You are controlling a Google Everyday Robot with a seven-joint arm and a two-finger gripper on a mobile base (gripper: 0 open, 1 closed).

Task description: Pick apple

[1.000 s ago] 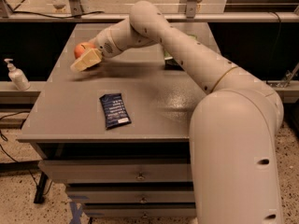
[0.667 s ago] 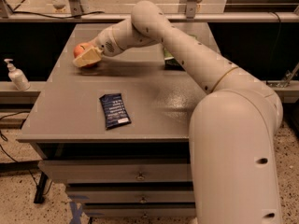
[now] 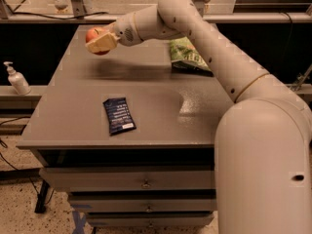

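At far left, a white pump bottle (image 3: 14, 78) stands on a low ledge beside the grey table (image 3: 73, 106), apart from it. Above the table's far-left area, the gripper (image 3: 97, 41) pinches the apple (image 3: 91, 34): one tan finger (image 3: 103, 43) lies across the near side of the red fruit, and the fruit shows above and below that finger. The apple is held clear of the tabletop (a soft shadow lies on the surface below and to the right of it). Nearer the front edge, a dark blue packet (image 3: 118, 115) lies flat, well apart from the apple. To the right, a green snack bag (image 3: 186, 56) rests near the far edge, partly behind the white arm (image 3: 214, 52), which runs down to the robot body (image 3: 263, 169) at right
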